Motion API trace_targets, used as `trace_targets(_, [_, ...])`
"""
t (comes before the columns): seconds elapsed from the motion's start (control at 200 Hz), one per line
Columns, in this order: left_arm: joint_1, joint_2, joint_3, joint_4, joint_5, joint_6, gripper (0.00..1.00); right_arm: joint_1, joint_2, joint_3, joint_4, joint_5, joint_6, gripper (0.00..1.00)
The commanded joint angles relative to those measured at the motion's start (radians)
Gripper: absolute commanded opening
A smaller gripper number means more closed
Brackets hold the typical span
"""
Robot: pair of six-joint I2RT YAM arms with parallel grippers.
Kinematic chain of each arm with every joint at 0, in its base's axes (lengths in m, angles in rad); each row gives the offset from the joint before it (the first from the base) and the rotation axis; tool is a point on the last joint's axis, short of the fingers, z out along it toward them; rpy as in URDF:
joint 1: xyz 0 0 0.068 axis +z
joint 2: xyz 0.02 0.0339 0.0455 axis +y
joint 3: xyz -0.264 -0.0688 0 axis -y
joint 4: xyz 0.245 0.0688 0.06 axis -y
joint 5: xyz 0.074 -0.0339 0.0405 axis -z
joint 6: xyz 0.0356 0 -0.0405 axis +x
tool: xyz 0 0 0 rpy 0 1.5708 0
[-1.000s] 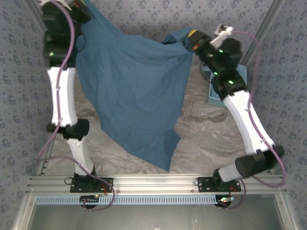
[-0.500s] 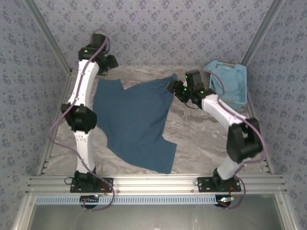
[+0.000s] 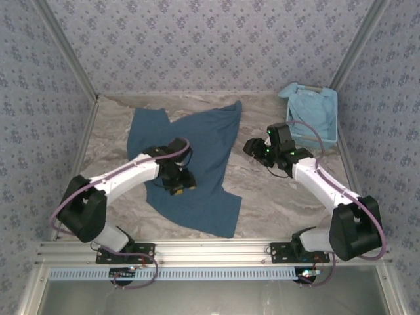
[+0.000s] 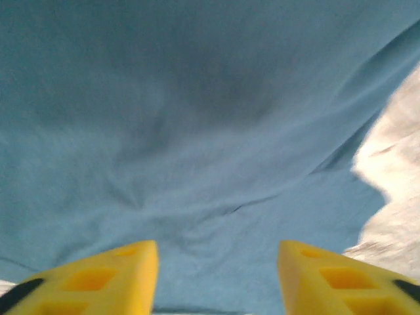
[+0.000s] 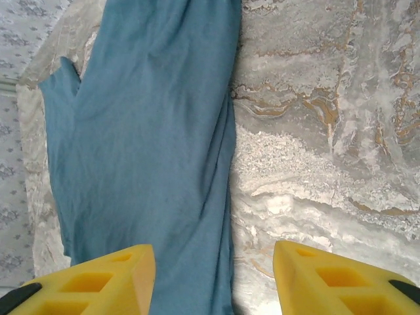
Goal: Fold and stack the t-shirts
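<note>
We see the left gripper (image 4: 216,262) with its yellow fingers spread wide and nothing between them, low over the dark teal-blue cotton t-shirt (image 3: 190,141), which lies spread and lightly creased across the left half and centre of the overhead frame. The right gripper (image 5: 213,262) is likewise wide apart and empty, hovering above bare tabletop just right of the shirt's edge. Beneath both is a grey-and-cream marble-patterned table (image 3: 275,190), closed in by walls of pale blue flower-print wallpaper (image 3: 216,46), with a silver metal rail (image 3: 210,249) along the bottom of the frame. The left arm reaches in low from the lower left and bends sharply; the right arm stretches from the lower right toward the centre. At the upper right, a paler sky-blue t-shirt (image 3: 308,111) sits bunched in a rigid pale-blue plastic basket (image 3: 335,125), its shape hard to make out. The left wrist view is blurred.
</note>
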Motion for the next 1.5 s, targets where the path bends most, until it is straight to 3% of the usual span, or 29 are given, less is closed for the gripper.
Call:
trace_targets(0.0, [0.04, 0.036, -0.056, 0.078, -0.042, -0.114, 0.39, -0.001, -0.025, -0.02, -0.021, 0.003, -0.037, 0.52])
trace_targets(0.145, [0.157, 0.089, -0.055, 0.078, -0.113, -0.057, 0.29, 0.001, -0.017, -0.035, -0.03, 0.008, -0.043, 0.51])
trace_targets(0.3, [0.359, 0.14, 0.005, 0.02, -0.196, 0.143, 0.19, -0.001, 0.049, -0.006, -0.048, 0.007, -0.052, 0.47])
trace_targets(0.485, [0.557, 0.275, 0.184, -0.007, -0.218, 0.381, 0.15, 0.006, 0.153, 0.055, -0.033, 0.025, -0.059, 0.43])
trace_targets(0.615, [0.627, 0.347, 0.313, -0.03, -0.156, 0.423, 0.11, 0.019, 0.203, 0.099, -0.03, 0.042, -0.057, 0.42])
trace_targets(0.71, [0.607, 0.282, 0.309, -0.01, -0.073, 0.365, 0.16, 0.024, 0.224, 0.123, -0.045, 0.054, -0.066, 0.42])
trace_targets(0.764, [0.566, 0.211, 0.266, 0.0, -0.045, 0.312, 0.24, 0.025, 0.227, 0.129, -0.045, 0.057, -0.074, 0.43])
trace_targets(0.844, [0.484, 0.095, 0.161, 0.016, -0.025, 0.207, 0.4, 0.026, 0.226, 0.126, -0.047, 0.055, -0.081, 0.45])
trace_targets(0.999, [0.276, -0.061, -0.04, 0.059, -0.039, -0.062, 0.59, 0.025, 0.22, 0.135, -0.053, 0.037, -0.086, 0.5])
trace_targets(1.094, [0.161, -0.063, -0.095, 0.094, -0.039, -0.222, 0.59, 0.029, 0.209, 0.139, -0.053, 0.025, -0.086, 0.52])
trace_targets(1.204, [0.082, -0.004, -0.109, 0.146, -0.056, -0.306, 0.53, 0.035, 0.197, 0.14, -0.057, 0.015, -0.096, 0.53])
trace_targets(1.389, [0.07, 0.111, -0.118, 0.133, -0.091, -0.321, 0.47, 0.038, 0.178, 0.133, -0.087, 0.007, -0.114, 0.54])
trace_targets(1.499, [0.108, 0.168, -0.122, 0.098, -0.14, -0.253, 0.44, 0.037, 0.157, 0.114, -0.099, 0.001, -0.112, 0.54])
